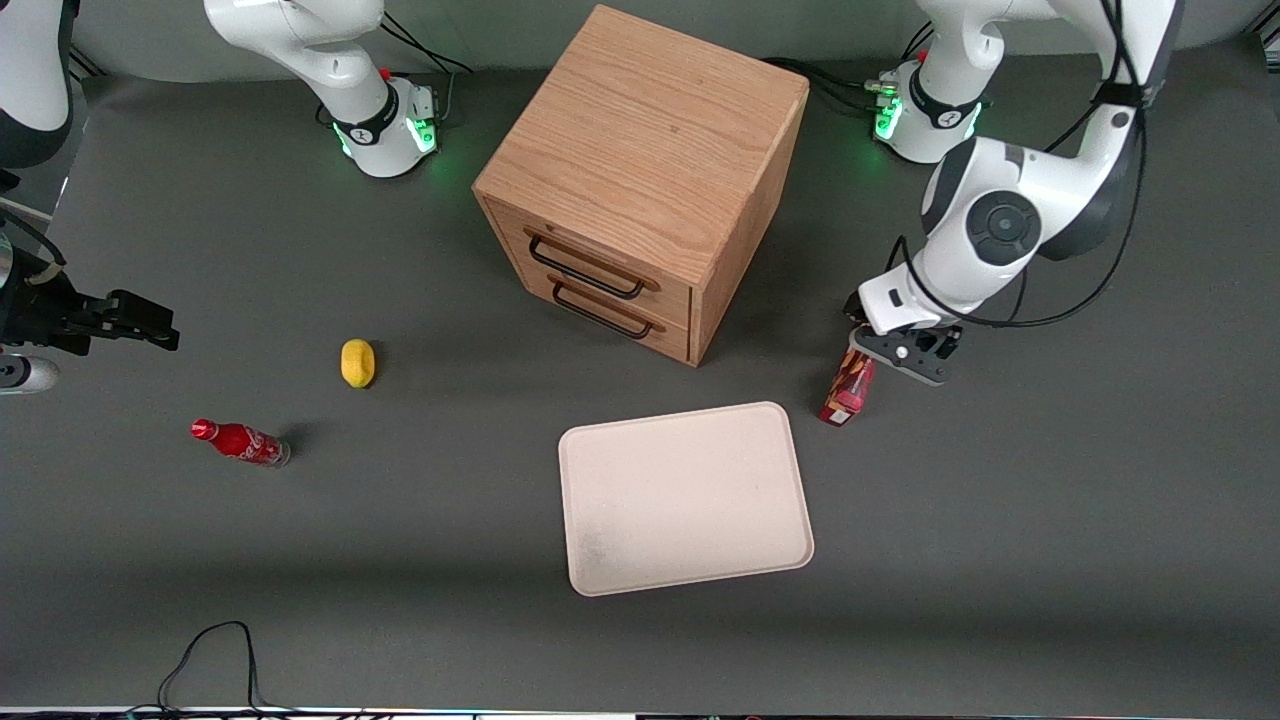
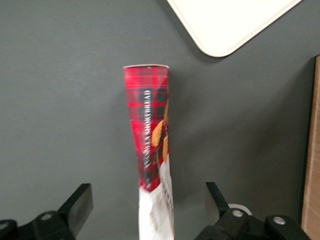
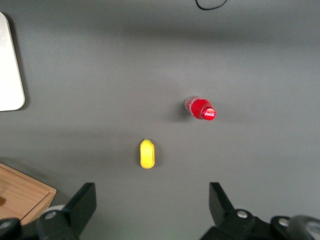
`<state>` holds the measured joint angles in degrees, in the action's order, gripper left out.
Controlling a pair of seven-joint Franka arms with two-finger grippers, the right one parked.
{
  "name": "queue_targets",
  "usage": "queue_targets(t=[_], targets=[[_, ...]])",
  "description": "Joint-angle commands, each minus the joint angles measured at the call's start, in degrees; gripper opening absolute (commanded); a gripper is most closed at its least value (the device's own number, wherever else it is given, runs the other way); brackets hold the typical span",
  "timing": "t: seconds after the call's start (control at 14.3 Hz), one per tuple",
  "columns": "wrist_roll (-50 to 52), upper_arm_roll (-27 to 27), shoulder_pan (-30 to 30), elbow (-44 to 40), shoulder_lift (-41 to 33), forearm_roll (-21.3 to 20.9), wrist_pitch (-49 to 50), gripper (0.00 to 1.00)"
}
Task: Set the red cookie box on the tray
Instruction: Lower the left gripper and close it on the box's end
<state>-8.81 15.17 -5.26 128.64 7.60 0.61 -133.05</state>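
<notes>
The red cookie box (image 1: 848, 390) is a narrow tartan-red carton on the grey table, just off the corner of the tray (image 1: 685, 495) that lies nearest the working arm. My left gripper (image 1: 905, 358) hangs over the box's end that is farther from the front camera. In the left wrist view the box (image 2: 150, 125) runs between the two fingers of the gripper (image 2: 148, 192), with its white end (image 2: 156, 215) in the gap. The fingers stand wide apart and touch neither side. A corner of the cream-white tray (image 2: 230, 20) shows past the box's red end.
A wooden drawer cabinet (image 1: 640, 170) stands farther from the front camera than the tray, and its edge shows in the left wrist view (image 2: 312, 150). A small yellow object (image 1: 357, 362) and a red soda bottle (image 1: 240, 442) lie toward the parked arm's end.
</notes>
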Motion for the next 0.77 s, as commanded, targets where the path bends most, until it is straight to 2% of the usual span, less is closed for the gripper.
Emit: queue_targets(t=[0.0, 0.35, 0.7], targets=[[-1.1, -0.5, -0.7, 2.0, 2.5, 0.3, -5.4, 1.00], [-3.2, -0.5, -0.2, 2.9, 6.1, -0.2, -10.4, 1.00], [-4.3, -0.7, 0.2, 2.9, 7.0, -0.2, -10.8, 1.00]])
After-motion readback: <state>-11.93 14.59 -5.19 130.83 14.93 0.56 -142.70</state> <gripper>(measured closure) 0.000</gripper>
